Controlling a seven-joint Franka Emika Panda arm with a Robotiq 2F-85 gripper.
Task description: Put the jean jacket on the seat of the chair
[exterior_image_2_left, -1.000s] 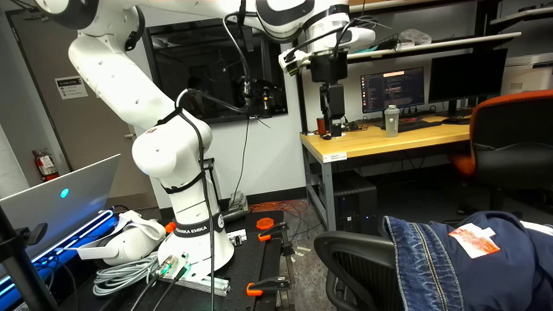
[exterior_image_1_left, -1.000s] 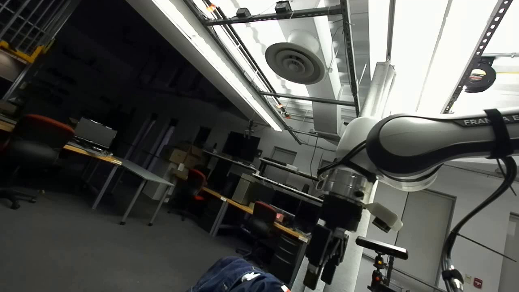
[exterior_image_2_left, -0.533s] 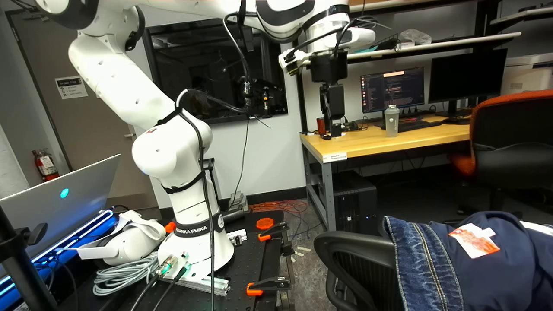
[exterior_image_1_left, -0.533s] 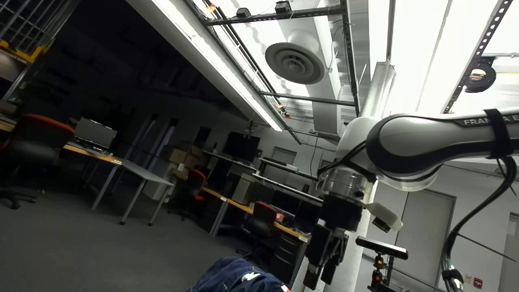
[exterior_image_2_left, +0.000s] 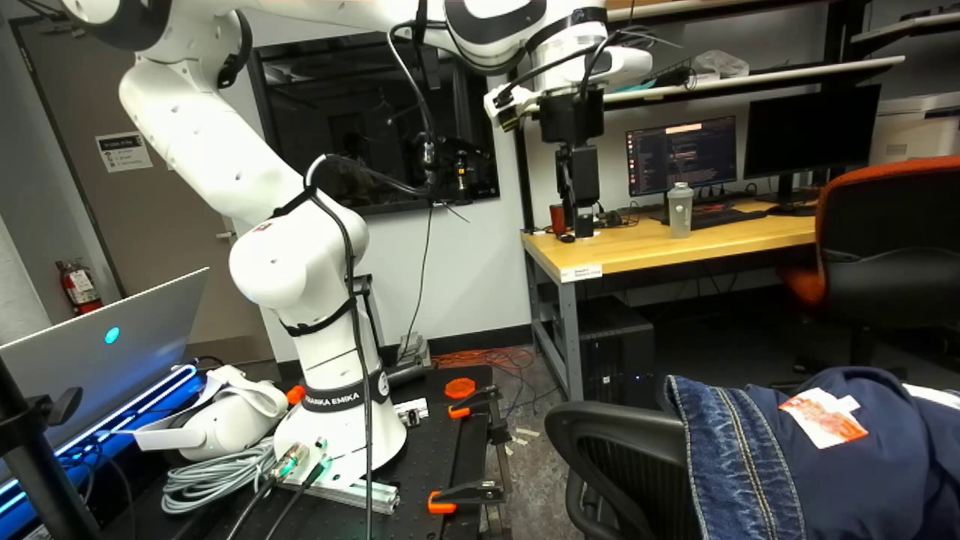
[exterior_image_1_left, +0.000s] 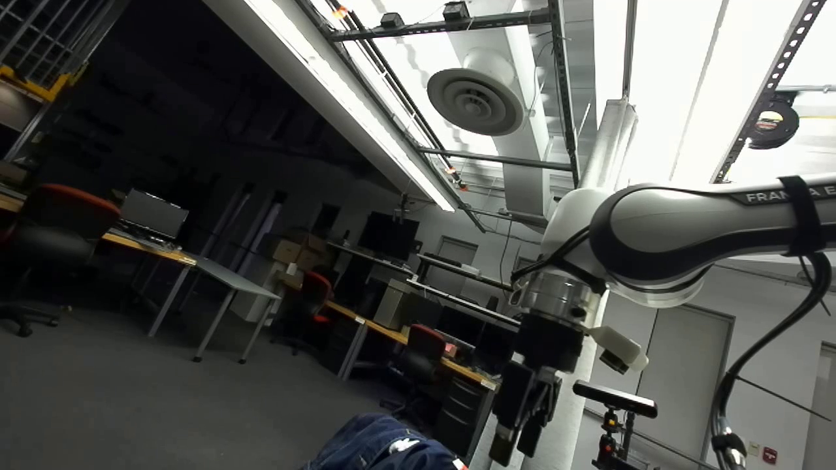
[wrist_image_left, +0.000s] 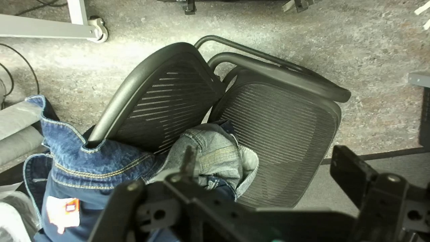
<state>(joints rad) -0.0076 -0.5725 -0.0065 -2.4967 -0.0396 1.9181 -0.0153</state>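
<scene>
The jean jacket (wrist_image_left: 97, 161) is draped over the back of the black mesh chair (wrist_image_left: 278, 134) in the wrist view. Its grey inner part (wrist_image_left: 218, 151) hangs down over the rear of the seat. The front of the seat is bare. In an exterior view the jacket (exterior_image_2_left: 847, 480) covers much of the chair back (exterior_image_2_left: 622, 450); in an exterior view only its top (exterior_image_1_left: 385, 444) shows. My gripper (wrist_image_left: 267, 158) is open and empty, its fingers wide apart above the chair. It points down, well above the jacket, in both exterior views (exterior_image_1_left: 516, 447) (exterior_image_2_left: 581, 225).
A wooden desk (exterior_image_2_left: 660, 251) with monitors and a bottle (exterior_image_2_left: 680, 210) stands behind the gripper. An orange office chair (exterior_image_2_left: 885, 232) is at the right. Clamps (exterior_image_2_left: 469, 491) sit on the robot's table edge. A camera on a stand (exterior_image_1_left: 614, 398) is near the arm.
</scene>
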